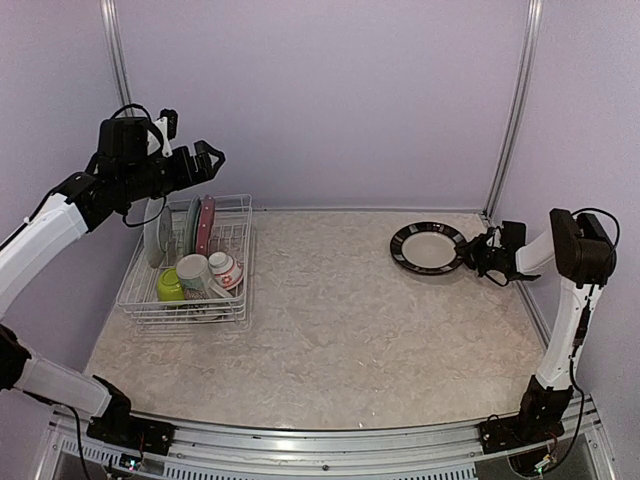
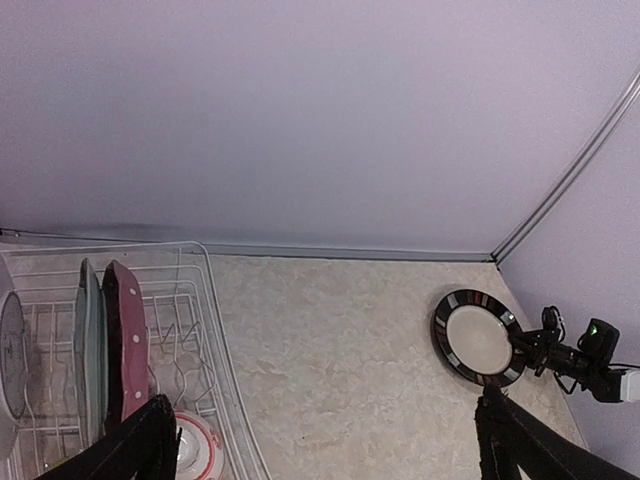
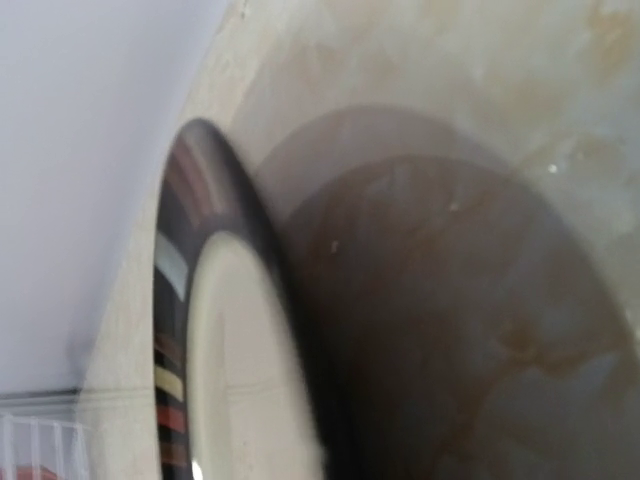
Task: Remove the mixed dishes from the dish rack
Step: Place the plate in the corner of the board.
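The white wire dish rack [image 1: 240,262] stands at the left. In it a grey plate [image 1: 155,238], a pale teal plate [image 1: 192,224] and a pink polka-dot plate [image 1: 207,222] stand upright. A cream mug [image 1: 192,271], a lime-green bowl [image 1: 169,286] and a white-and-red bowl [image 1: 225,268] are in its front part. My left gripper [image 1: 206,162] is open and empty, high above the rack's back edge. A black-rimmed plate [image 1: 428,247] lies low over the table at the right. My right gripper [image 1: 477,252] is at its right rim, the rim between the jaws.
The wall runs close behind the rack and the plate. A metal corner post [image 1: 510,110] stands just behind my right gripper. In the left wrist view the rack [image 2: 215,330] is at the lower left and the black-rimmed plate [image 2: 478,337] at the right.
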